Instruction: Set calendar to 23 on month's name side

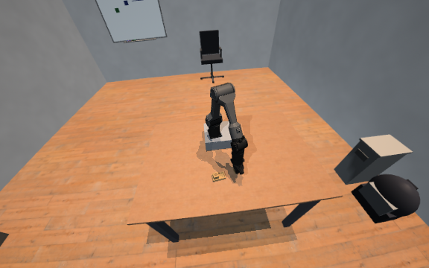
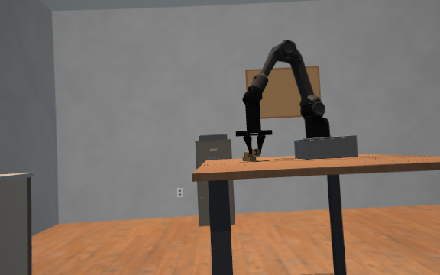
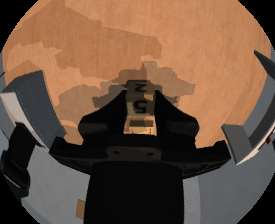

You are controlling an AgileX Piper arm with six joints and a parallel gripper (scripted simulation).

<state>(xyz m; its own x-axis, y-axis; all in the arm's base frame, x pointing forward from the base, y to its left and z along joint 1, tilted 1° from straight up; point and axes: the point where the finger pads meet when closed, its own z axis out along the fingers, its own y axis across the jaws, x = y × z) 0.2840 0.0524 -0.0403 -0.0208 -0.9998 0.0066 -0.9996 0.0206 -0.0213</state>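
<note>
Clamped with the claw (image 1: 239,171) (image 2: 255,152) (image 3: 141,97) on one cube (image 2: 257,152) (image 3: 140,104), low over the table (image 1: 185,186) (image 2: 319,164) (image 3: 208,55). Just beside the claw, see the tray (image 1: 222,179) (image 2: 250,159) (image 3: 147,131), flat on the table, bearing the other cube (image 1: 216,176) (image 2: 247,155).

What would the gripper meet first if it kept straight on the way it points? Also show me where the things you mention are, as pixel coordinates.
Most likely the table (image 1: 274,179) (image 2: 319,165) (image 3: 208,50), beside the tray (image 1: 222,179) (image 2: 250,159) (image 3: 141,131). The gripper (image 1: 239,173) (image 2: 255,152) (image 3: 141,97) points down, so its held cube (image 2: 257,152) (image 3: 140,106) may touch first; height is hard to judge.
</note>
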